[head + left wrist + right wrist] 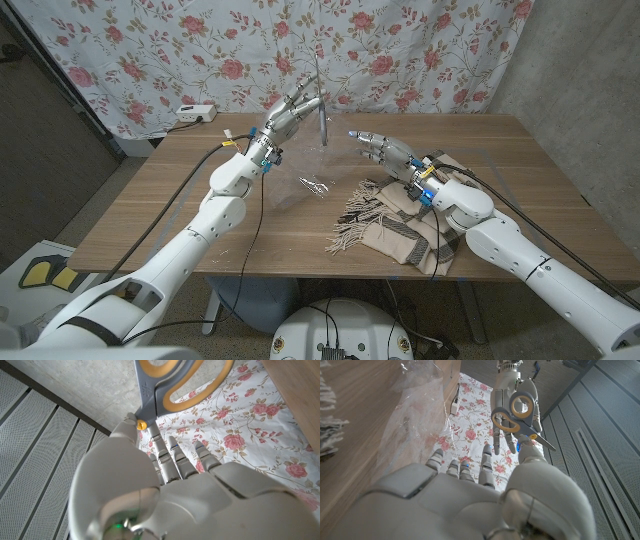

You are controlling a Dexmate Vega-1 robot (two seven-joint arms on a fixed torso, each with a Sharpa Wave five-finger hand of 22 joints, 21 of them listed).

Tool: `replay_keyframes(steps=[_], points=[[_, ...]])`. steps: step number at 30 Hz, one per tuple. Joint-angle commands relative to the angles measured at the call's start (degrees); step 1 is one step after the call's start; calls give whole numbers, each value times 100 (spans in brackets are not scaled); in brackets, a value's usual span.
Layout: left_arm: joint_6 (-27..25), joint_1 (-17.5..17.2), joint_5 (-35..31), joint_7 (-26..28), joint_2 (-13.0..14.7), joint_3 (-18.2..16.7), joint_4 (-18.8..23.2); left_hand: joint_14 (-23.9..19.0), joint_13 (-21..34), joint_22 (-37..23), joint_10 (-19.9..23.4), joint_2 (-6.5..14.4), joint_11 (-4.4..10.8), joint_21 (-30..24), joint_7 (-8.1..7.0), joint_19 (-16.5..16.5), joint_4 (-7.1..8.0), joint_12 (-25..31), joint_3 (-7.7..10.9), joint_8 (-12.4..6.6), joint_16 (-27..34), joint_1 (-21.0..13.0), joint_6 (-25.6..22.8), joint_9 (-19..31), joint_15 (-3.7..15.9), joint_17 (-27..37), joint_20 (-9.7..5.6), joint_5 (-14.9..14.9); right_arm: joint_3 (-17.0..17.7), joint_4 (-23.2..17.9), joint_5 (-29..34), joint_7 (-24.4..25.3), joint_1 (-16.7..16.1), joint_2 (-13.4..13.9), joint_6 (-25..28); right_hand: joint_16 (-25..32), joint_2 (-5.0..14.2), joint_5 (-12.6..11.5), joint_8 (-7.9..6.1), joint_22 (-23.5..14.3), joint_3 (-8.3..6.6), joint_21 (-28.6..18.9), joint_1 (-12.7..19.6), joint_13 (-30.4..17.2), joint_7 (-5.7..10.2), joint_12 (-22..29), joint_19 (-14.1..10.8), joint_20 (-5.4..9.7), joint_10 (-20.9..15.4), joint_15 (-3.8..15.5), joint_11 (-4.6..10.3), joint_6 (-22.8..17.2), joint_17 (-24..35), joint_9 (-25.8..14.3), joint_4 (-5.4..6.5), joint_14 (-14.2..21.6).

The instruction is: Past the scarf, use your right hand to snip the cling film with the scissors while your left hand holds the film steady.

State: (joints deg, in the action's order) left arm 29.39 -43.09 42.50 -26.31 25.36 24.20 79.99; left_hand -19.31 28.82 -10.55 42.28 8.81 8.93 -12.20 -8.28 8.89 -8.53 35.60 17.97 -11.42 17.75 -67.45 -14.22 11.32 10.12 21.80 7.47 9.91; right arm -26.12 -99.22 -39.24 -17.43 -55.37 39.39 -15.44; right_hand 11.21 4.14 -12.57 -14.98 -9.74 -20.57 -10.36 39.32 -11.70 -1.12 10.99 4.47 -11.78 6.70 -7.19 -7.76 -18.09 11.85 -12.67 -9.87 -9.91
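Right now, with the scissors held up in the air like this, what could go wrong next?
1. The scissors are in the left hand, not the right hand, which is open and apart from them. A handover in mid-air could drop them.
2. Neither hand holds the cling film, which lies crumpled on the table. Unheld, it may slide or bunch instead of cutting.
3. The scarf lies beside the film, so its fringe could get caught.
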Motion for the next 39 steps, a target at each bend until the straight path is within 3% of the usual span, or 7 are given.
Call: replay_keyframes(steps=[1, 17, 23, 39], points=[[115, -15, -53, 18, -43, 81, 39, 93, 31, -21, 382, 40, 397, -1, 17, -3, 22, 30, -3, -9, -5, -35, -12, 17, 124, 19, 17, 45, 15, 83, 55, -106, 102, 44, -31, 7, 8, -41, 8, -9, -42, -32, 75, -6, 24, 4, -58, 11, 39, 17, 24, 19, 18, -13, -1, -540], [240, -2, -147, 87, -80, 108, -58, 95, 38, -21, 372, 43, 397, -3, 2, -6, 30, 31, -5, -3, -15, -29, -11, 17, 116, 26, 26, 46, 10, 185, -50, -239, 66, -42, -171, 45, 9, -47, -85, -7, -85, -57, 187, -1, 81, 67, -119, 0, -39, 66, 27, -229, 16, -49, 4, -495], [339, 0, -183, 173, -128, 90, -93, 90, 33, -21, 368, 39, 398, -3, -20, -8, 26, 26, -5, 0, -16, -34, -5, 18, 124, 26, 20, 47, -30, 133, -25, -328, 100, 4, -132, 32, 12, -46, -69, -5, -112, -53, 261, 0, 152, 41, -123, -12, 53, 48, 16, -167, 14, -79, -4, -542], [385, 68, -127, 36, -208, 158, -200, 88, 31, -21, 357, 43, 399, -4, -15, -9, 27, 19, -3, 8, -21, -38, 13, 18, 125, 31, 28, 49, -107, 182, 35, -344, 184, -85, -159, 42, 0, -39, -19, -3, -153, -47, 391, -2, 166, 51, -119, -8, 99, 77, 59, -12, 12, -123, -9, -548]])
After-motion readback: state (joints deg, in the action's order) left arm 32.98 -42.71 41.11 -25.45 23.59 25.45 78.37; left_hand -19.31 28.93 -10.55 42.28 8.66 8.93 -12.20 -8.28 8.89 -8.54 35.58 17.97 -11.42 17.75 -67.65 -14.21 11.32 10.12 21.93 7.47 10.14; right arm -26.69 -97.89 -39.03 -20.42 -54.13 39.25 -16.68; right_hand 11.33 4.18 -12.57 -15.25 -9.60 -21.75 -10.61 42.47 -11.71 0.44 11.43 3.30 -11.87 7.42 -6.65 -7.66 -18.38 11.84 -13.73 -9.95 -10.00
